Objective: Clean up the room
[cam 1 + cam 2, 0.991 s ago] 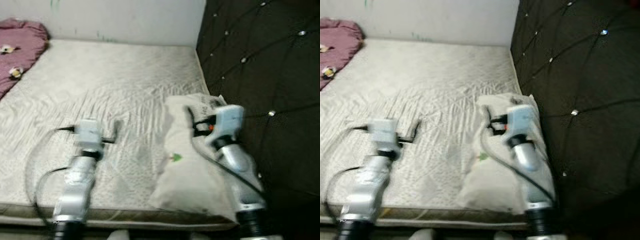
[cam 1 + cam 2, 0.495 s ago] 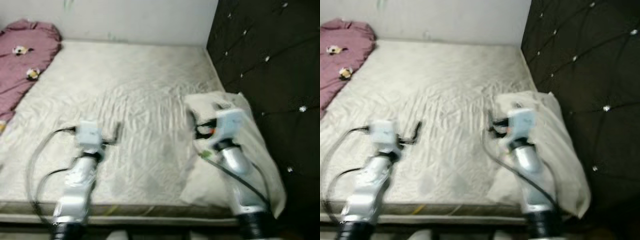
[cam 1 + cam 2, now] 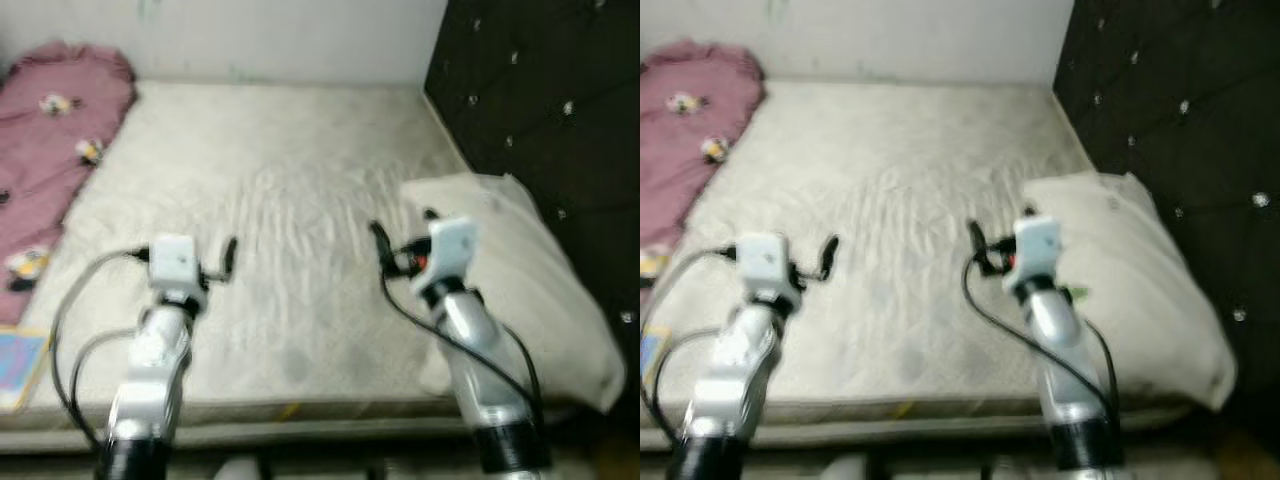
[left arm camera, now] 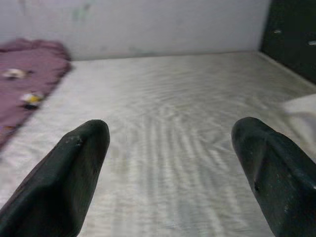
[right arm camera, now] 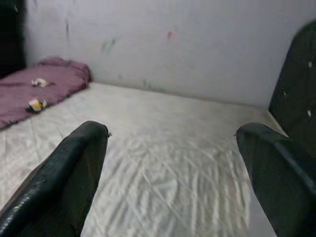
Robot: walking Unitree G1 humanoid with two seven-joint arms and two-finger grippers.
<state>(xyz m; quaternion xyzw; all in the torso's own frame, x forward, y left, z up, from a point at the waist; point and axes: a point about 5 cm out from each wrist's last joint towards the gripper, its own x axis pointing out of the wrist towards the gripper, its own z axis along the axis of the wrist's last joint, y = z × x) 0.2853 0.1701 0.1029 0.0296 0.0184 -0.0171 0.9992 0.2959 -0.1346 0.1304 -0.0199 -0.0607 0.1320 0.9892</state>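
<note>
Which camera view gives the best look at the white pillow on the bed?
The right eye view: the whole pillow lies in frame against the dark headboard, beside the right arm. The left eye view shows it too, nearer the frame's edge. The left wrist view catches a blurred white corner.

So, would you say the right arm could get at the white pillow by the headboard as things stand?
Probably yes: the pillow lies just beside the right tool, which is open, with only bare mattress between them.
</note>
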